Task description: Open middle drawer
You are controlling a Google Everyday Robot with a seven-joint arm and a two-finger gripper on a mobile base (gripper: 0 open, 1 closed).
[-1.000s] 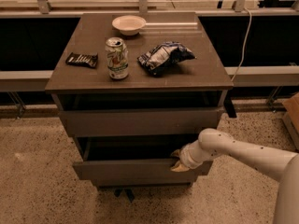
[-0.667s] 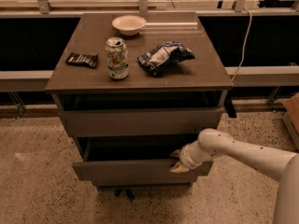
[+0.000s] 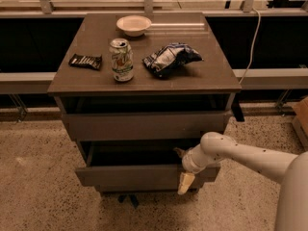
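— How far along is the opening?

— Well under way, by the look of it. The middle drawer (image 3: 130, 175) sits low in the cabinet, below the upper drawer front (image 3: 144, 125), and its grey-brown front stands out from the carcass. A dark gap shows behind its upper edge, so the inside is partly exposed.

— So it counts as open?

— Partly. How far the drawer can run is not visible, so one judges that some travel may be left. After that the hand would only need to back away.

— Where is the hand?

— The hand (image 3: 186, 175) is at the right end of that front, right on its upper edge, with a pale part hanging down over the face of the drawer.

— Spread, or pinching the edge?

— Spread. It lies against the front, but does not clamp the edge.

— And the arm?

— The white arm (image 3: 240, 155) comes in from the lower right, runs leftward nearly level, and bends down at the wrist towards the drawer. That suits a straight pull outward.

— Anything at risk?

— The worktop (image 3: 96, 78) carries a can (image 3: 121, 60), a bowl (image 3: 134, 25), a crumpled bag (image 3: 169, 59) and a dark wrapped bar (image 3: 85, 61). The can stands upright, so a sharp tug could rock it.
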